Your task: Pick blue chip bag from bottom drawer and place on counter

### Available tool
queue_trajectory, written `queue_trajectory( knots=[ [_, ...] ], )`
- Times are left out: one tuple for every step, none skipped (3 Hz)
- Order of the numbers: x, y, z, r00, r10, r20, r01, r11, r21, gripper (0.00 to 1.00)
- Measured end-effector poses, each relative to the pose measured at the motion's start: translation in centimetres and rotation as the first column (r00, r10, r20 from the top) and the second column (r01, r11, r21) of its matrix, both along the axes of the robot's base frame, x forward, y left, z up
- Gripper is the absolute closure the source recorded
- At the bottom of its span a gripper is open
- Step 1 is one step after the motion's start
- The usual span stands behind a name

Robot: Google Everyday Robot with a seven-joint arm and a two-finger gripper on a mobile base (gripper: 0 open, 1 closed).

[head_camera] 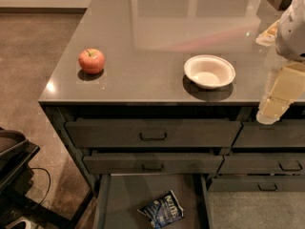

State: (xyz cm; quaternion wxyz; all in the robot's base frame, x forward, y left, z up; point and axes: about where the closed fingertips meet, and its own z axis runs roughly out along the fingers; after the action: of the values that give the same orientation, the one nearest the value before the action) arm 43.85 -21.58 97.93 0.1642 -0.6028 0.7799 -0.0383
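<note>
From my station I see the gripper [272,109] at the far right of the view, a cream-coloured piece hanging off the arm [293,25] and pointing down and to the left. Its tip sits in front of the counter [157,37] edge, just above the top right-hand drawer front [269,133]. I cannot tell whether it is wide or narrow from this angle, and it carries nothing that I can see. The blue chip bag [162,210] lies on the flat grey floor of the bottom drawer [125,194], which is pulled out toward me. The bag is crinkled, tilted, and right of the drawer's middle, well below and to the left of the gripper. Above it, the top drawer [153,132] and the middle drawer [153,163] are shut, each with a small dark handle. On the glossy counter, a red apple [91,61] stands near the left edge, and a white bowl [209,71] sits near the front edge, well apart from the apple and closer to the arm. A pale piece partly behind the arm is part of the arm itself. Dark equipment [14,161] with a cable stands on the floor at lower left.
</note>
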Motion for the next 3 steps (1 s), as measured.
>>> queue_trajectory(
  knots=[
    [0.0,0.0,0.0,1.0000,0.000,0.000,0.000,1.000,0.000,0.00],
    [-0.1,-0.2,-0.6,0.9998,-0.012,0.013,0.012,1.000,0.016,0.00],
    [-1.1,0.1,-5.2,0.9996,-0.026,-0.007,0.027,0.993,0.112,0.00]
  ],
)
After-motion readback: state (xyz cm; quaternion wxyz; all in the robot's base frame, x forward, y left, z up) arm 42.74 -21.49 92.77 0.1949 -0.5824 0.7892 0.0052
